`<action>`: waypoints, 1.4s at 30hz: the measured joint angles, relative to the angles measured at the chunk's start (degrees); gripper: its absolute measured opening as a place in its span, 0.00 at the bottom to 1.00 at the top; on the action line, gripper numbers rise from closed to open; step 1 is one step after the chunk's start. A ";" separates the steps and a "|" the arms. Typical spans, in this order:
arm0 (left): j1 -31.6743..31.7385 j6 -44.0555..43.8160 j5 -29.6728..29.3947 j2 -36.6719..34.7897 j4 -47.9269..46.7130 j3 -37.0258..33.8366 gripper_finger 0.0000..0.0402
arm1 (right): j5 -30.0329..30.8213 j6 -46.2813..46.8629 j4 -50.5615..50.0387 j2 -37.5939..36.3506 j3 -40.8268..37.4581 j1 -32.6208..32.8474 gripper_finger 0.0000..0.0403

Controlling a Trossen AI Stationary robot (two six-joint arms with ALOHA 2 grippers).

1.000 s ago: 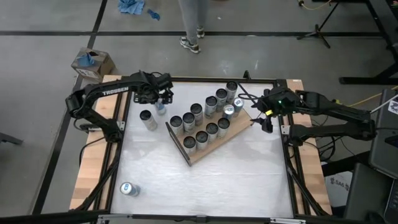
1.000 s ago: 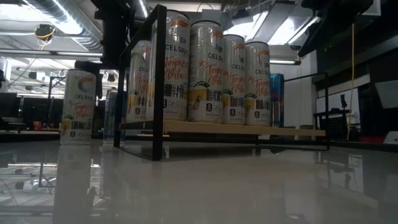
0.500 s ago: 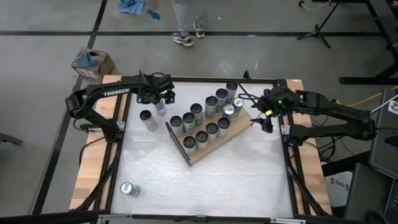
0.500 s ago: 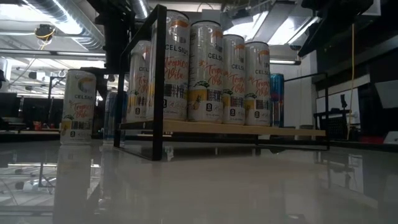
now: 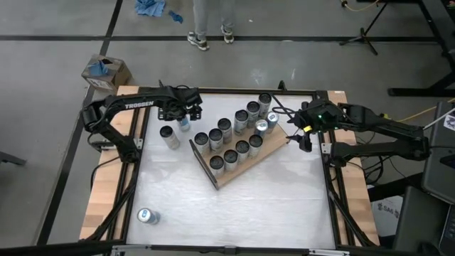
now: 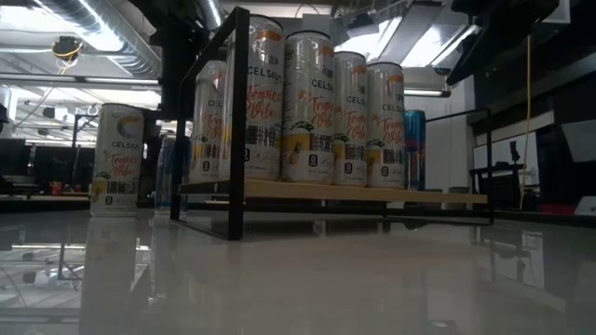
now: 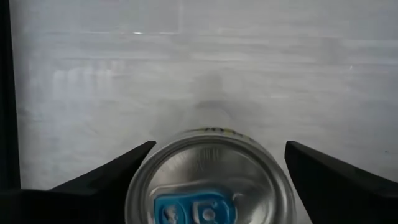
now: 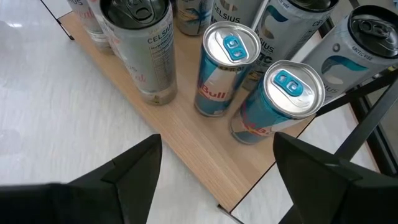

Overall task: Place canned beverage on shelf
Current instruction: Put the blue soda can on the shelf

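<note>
Above the blue-tabbed can (image 7: 210, 186), left gripper (image 5: 186, 112), jaws apart; right gripper (image 5: 304, 139) near shelf (image 5: 245, 165), jaws apart.

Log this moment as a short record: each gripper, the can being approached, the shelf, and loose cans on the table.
left gripper: open, straddling a blue-tabbed can, not closed on it
right gripper: open, empty, hovering at the shelf's end
shelf: wooden board, two rows of upright cans
loose cans: tall can beside the left gripper; another can near the table's front left corner
</note>
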 joint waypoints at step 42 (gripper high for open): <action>-0.71 19.35 0.06 -0.44 -3.73 10.79 0.53 | -0.02 -0.20 -0.02 0.00 0.02 0.04 0.74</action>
